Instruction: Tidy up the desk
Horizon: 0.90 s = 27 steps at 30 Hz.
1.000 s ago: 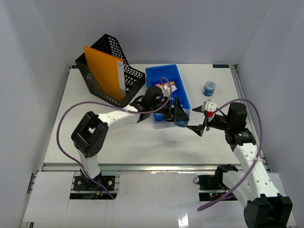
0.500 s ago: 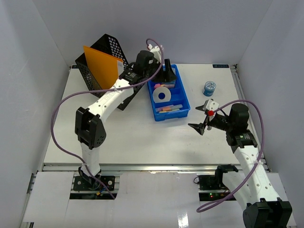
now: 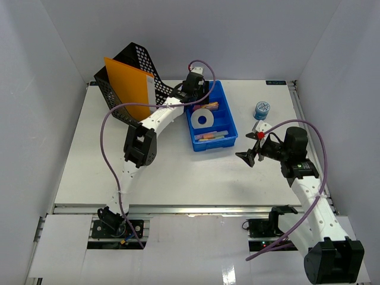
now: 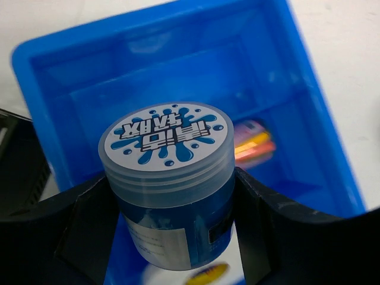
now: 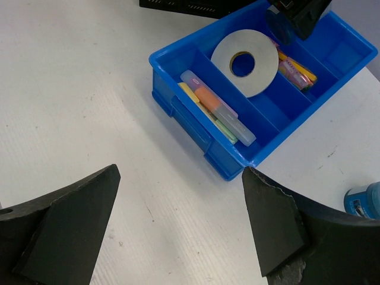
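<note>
The white desk point(image 3: 178, 172) carries a blue compartment tray point(image 3: 215, 147). My left gripper point(image 3: 199, 100) is shut on a blue jar point(image 4: 169, 178) with a splash-pattern lid and holds it above the tray's far compartments point(image 4: 332, 148). In the right wrist view it shows at the top point(image 5: 294, 15) over the tray point(image 5: 190, 119). My right gripper point(image 3: 249, 155) is open and empty above the bare desk just right of the tray's near corner point(image 5: 181, 171). A second blue jar point(image 3: 262, 110) stands upright on the desk right of the tray and shows at the right wrist view's edge point(image 5: 363, 202).
The tray holds a white tape roll point(image 3: 195, 119) in its middle compartment, pastel highlighters point(image 3: 212, 136) at the near end and coloured items behind the roll. A black mesh file holder point(image 3: 127, 65) with an orange folder point(image 3: 127, 89) stands at the back left.
</note>
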### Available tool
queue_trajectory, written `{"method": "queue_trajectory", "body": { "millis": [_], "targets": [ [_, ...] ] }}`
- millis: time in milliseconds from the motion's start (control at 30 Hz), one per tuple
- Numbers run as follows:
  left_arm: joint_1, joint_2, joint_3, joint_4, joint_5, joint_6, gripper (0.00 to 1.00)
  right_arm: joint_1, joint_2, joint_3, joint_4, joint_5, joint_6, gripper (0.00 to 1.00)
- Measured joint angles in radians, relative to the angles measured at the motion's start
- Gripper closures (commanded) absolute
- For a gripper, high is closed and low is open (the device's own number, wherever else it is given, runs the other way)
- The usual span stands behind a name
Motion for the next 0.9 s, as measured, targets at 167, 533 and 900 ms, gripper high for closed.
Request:
{"method": "queue_trajectory", "body": {
  "millis": [167, 533, 900],
  "targets": [
    [0.03, 0.052, 0.006, 0.045, -0.061, 0.022, 1.0, 0.0, 0.022, 0.0, 0.0, 0.006, 0.006, 0.1],
    [0.052, 0.056, 0.021, 0.206, -0.109, 0.041, 1.0, -0.002, 0.044, 0.0, 0.0, 0.01, 0.019, 0.1],
    [0.051, 0.133, 0.041, 0.296, -0.149, 0.067, 0.78, -0.004, 0.052, 0.0, 0.0, 0.024, 0.02, 0.1]
  ]
}}
